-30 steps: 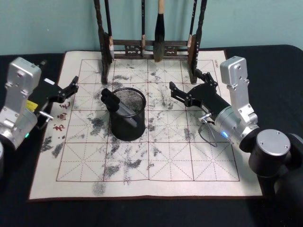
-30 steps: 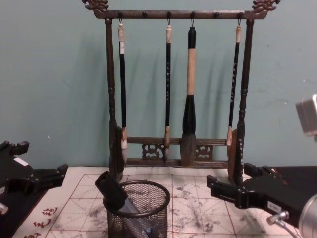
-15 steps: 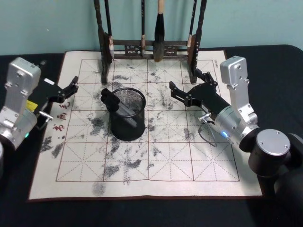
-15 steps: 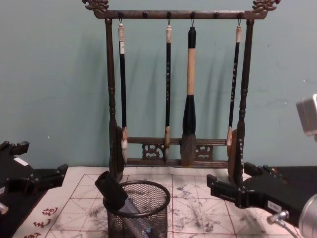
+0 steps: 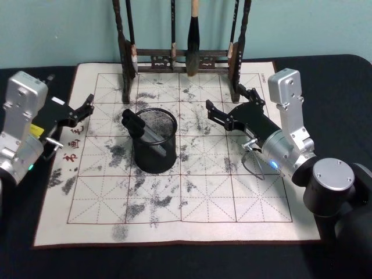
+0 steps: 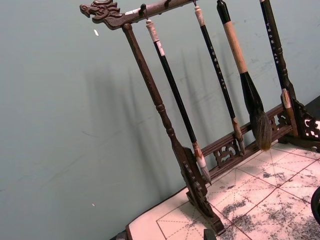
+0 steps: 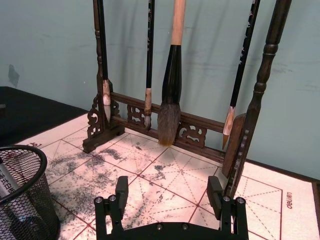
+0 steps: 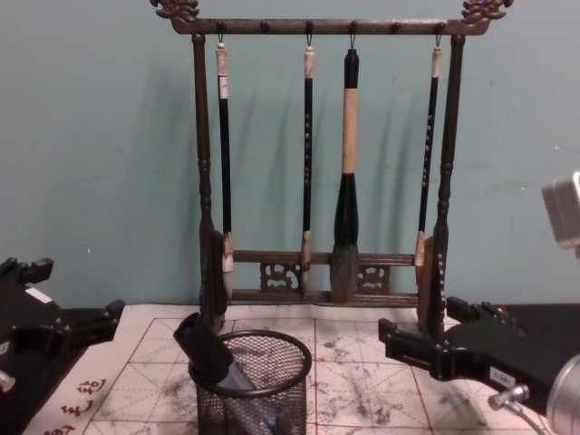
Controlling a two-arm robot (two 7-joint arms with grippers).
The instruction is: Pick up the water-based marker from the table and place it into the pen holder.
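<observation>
Marker (image 5: 141, 127) leaning inside the pen holder (image 5: 154, 149), both grippers clear.

Resting tilted, black cap poking over the mesh rim on the robot's left, so probably dropped in rather than set upright; task looks done. Right gripper (image 5: 231, 104) just right of the holder, fingers apart and empty, likely after release. Left gripper (image 5: 83, 108) parked at the felt mat's (image 5: 192, 203) left edge, fingers apart. One marker, one holder, two grippers, four brushes hanging on the brush rack (image 8: 317, 163) behind.
</observation>
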